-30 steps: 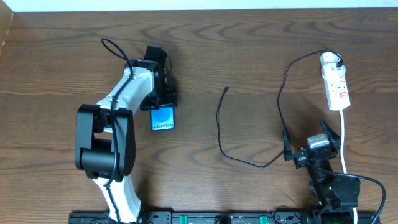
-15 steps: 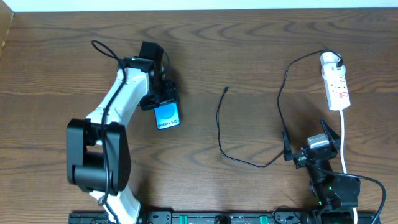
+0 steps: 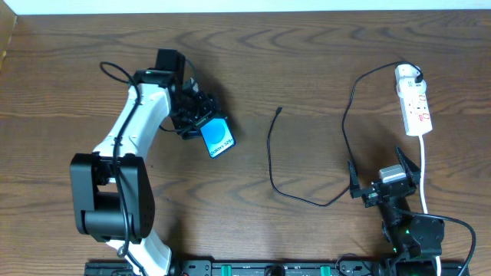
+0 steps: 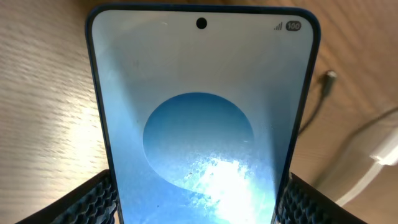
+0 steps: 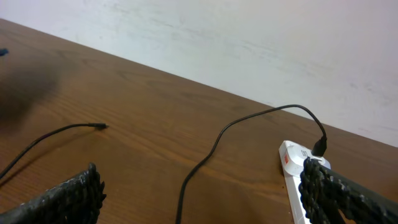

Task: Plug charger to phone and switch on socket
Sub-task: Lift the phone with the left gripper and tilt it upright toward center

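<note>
While the left gripper [image 3: 201, 126] is clasping the phone [image 3: 219, 138] between its fingers, screen up, left of the charger [image 3: 269, 149] tip, the right gripper [image 3: 376, 162] is hovering spread wide, empty.

A dark brown wood-grain desk [image 3: 307, 61] carries everything. The charger [image 3: 269, 149] lies on it: the thin black cable loops from a free connector tip near the middle round to a black plug at the far end of the socket [image 3: 413, 103]. This white strip lies flat toward the right far edge. Its white cord [image 3: 423, 172] trails toward the near edge.
</note>
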`<state>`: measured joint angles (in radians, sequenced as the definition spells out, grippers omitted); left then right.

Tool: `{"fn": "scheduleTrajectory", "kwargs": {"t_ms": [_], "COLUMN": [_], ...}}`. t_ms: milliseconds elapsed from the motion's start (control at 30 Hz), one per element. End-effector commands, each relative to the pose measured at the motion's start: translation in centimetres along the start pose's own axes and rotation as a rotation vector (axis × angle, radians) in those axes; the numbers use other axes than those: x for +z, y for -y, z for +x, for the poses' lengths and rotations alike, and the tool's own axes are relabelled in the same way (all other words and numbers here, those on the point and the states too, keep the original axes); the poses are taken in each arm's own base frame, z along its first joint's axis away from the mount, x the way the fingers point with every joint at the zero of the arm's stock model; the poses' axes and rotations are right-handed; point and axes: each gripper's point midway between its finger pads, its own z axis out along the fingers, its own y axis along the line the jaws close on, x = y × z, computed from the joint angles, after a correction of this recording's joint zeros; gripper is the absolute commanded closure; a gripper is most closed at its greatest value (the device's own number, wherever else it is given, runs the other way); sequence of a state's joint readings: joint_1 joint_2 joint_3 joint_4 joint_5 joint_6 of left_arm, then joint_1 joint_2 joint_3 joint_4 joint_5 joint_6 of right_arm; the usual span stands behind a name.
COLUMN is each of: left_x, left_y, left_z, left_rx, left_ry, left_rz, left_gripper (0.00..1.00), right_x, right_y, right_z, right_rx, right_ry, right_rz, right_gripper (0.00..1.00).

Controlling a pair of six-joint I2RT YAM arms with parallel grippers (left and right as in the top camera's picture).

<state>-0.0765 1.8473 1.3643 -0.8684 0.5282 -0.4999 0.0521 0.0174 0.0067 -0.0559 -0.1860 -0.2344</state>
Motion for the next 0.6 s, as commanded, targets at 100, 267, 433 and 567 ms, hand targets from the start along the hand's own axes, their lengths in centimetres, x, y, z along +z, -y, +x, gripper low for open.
{"fn": "scheduleTrajectory", "kwargs": {"t_ms": [100, 267, 433, 567], "left_x": [-2.5, -3.8, -5.0, -5.7], "left_y": [2.7, 4.0, 5.2, 6.2], "left_z": [0.7, 1.1, 1.6, 2.1], "left_rx": [-0.223, -0.341, -0.429, -0.505], "left_ry": [-0.111, -0.196, -0.284, -0.356], "left_rz": [0.237, 0.355, 0.446, 0.492], "left_gripper": [0.32, 0.32, 0.32, 0.32], "right_x": [0.0, 0.0, 0.0, 0.0], "right_y": [-0.3, -0.3, -0.3, -0.3], "right_z": [0.0, 0.0, 0.0, 0.0], "right_rx": [0.013, 0.013, 0.013, 0.013], "right_ry": [0.002, 0.002, 0.002, 0.002], "right_rz": [-0.011, -0.011, -0.011, -0.011], "right_gripper": [0.01, 0.01, 0.01, 0.01]}}
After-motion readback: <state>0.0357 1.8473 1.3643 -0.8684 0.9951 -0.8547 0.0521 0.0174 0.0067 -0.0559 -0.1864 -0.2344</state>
